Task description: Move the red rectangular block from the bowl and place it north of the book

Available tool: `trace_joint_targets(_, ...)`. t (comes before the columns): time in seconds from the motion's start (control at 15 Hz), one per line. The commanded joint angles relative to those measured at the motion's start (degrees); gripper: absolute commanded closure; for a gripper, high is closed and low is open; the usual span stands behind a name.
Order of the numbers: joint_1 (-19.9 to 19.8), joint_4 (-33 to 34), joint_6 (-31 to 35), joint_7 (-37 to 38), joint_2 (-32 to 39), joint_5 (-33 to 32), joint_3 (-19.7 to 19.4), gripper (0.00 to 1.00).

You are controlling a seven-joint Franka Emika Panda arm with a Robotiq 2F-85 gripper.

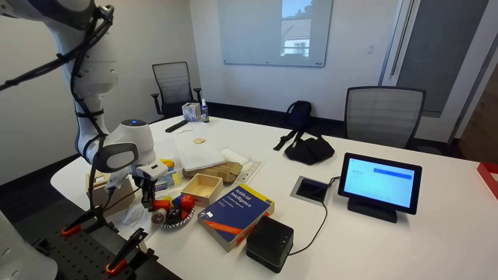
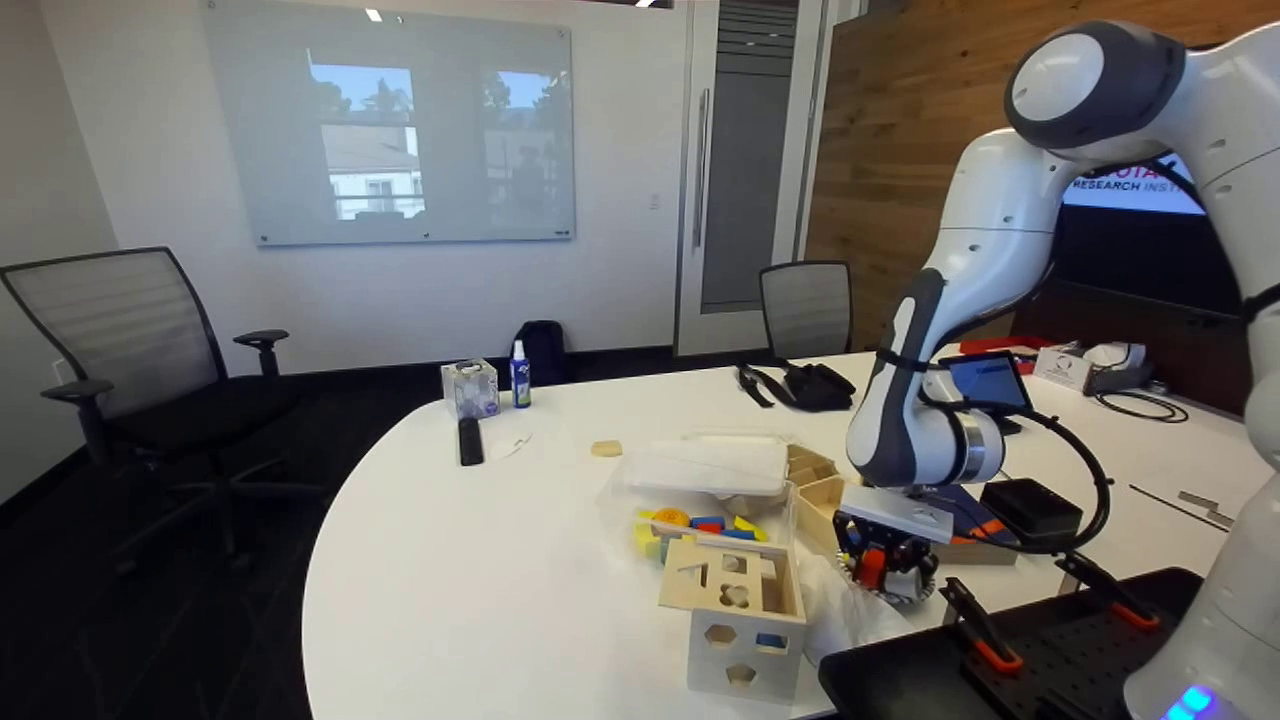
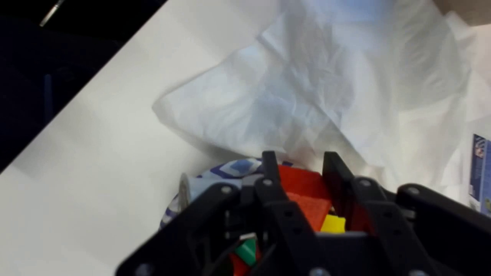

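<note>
Exterior views moderately bright, even; whiteboard [image 2: 400, 130] mirrors a bright outdoor scene; tablet screen [image 1: 380, 182] glows pale blue; floor [image 2: 200, 640] sinks to near-black; wrist view soft, upper part of crumpled white sheet [image 3: 249, 103] blurred; soft shadow on table [image 3: 96, 161] under its lower edge.

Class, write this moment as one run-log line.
GRASP: black gripper closed on red rectangular block | POSITION: at blue-and-white round bowl, lift unclear | PLACEMENT: north of thick navy-blue book, not yet done
</note>
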Motion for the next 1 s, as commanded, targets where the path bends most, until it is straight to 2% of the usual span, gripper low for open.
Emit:
trace_joint_targets(0.0,-10.59,-3.63,-4.11,-3.32,-7.27,0.17,9.00,0.91)
trace_joint_targets(0.27,-27.10,-4.02,-9.73,-10.00,-8.97,2.32,24.07,0.91)
trace_joint_targets(0.4,-34.67,-3.45,-12.82,-14.55,-8.44,5.05,30.34,0.91)
trace_joint_targets(0.53,-41.31,-2.62,-16.43,-19.85,-7.85,9.03,34.70,0.91)
trace_joint_targets(0.73,-49.30,-0.99,-22.98,-27.69,-7.17,14.70,36.85,0.91)
trace_joint_targets(0.93,-52.85,1.04,-29.74,-34.94,-7.89,21.19,33.69,0.91)
